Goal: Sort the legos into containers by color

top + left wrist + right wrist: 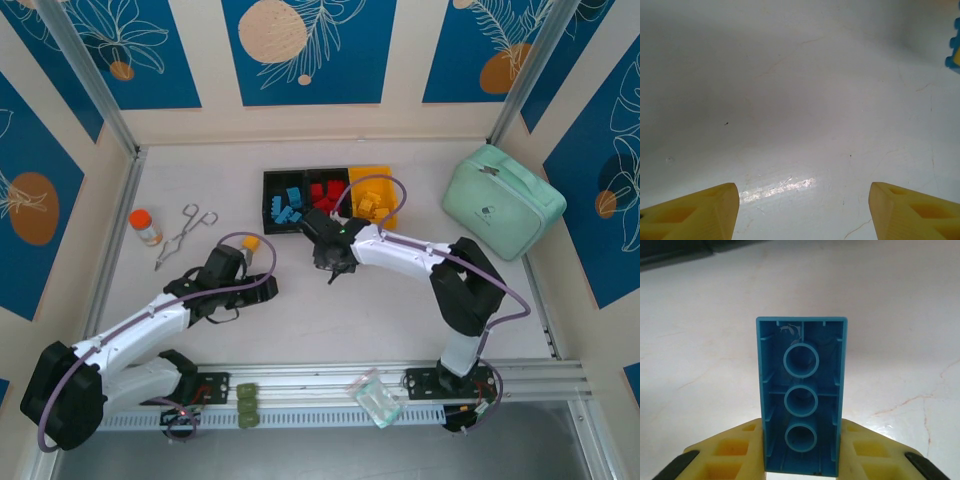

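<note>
The containers stand in a row at the back centre: a black bin with blue legos, a black bin with red legos, and a yellow bin with yellow legos. In front of them my right gripper points down at the table. It is shut on a blue lego, whose hollow underside faces the camera. Left of it, my left gripper hangs low over bare table. It is open, yellow fingertips wide apart with nothing between them. A bit of blue shows at that view's right edge.
An orange-capped bottle and metal tongs lie at the left. A mint green pouch sits at the right. An olive green block and a clear plastic bag rest on the rail at the near edge.
</note>
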### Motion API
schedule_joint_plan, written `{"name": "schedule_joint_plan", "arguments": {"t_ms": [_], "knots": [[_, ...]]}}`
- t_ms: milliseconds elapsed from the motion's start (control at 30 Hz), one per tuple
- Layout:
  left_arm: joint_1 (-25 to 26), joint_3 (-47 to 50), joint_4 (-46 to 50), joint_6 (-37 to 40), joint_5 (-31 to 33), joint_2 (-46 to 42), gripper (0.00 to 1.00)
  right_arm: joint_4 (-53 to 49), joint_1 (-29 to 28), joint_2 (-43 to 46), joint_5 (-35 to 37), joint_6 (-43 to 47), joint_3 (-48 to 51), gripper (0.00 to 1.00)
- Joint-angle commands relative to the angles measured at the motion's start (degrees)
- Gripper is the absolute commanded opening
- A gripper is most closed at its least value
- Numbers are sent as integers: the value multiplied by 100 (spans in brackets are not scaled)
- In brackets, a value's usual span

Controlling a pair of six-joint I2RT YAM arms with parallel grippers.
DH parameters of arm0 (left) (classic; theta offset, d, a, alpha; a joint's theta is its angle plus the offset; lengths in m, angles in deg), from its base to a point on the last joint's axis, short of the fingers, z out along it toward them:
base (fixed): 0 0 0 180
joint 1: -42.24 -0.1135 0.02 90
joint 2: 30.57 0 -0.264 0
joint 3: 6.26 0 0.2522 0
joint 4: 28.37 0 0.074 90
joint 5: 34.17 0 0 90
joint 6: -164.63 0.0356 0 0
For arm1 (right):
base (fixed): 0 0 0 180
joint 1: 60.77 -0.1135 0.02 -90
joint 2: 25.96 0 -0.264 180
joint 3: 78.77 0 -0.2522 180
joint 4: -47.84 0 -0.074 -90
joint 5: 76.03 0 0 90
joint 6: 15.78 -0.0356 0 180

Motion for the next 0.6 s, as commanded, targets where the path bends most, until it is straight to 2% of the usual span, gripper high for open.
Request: {"name": "schedule_joint_plan", "arguments": {"t_ms": [0,233,567], "knots": [[4,68,-11,-104,7,-150,69,-118,-34,47,-34,467,-487,25],[-1,166,567,-220,377,-674,69,-263,130,-710,-551,1002,-1801,26],[-24,251,980,-322,447,-1087,69,-931,512,-2548,-1064,1312,-4312,27]]}}
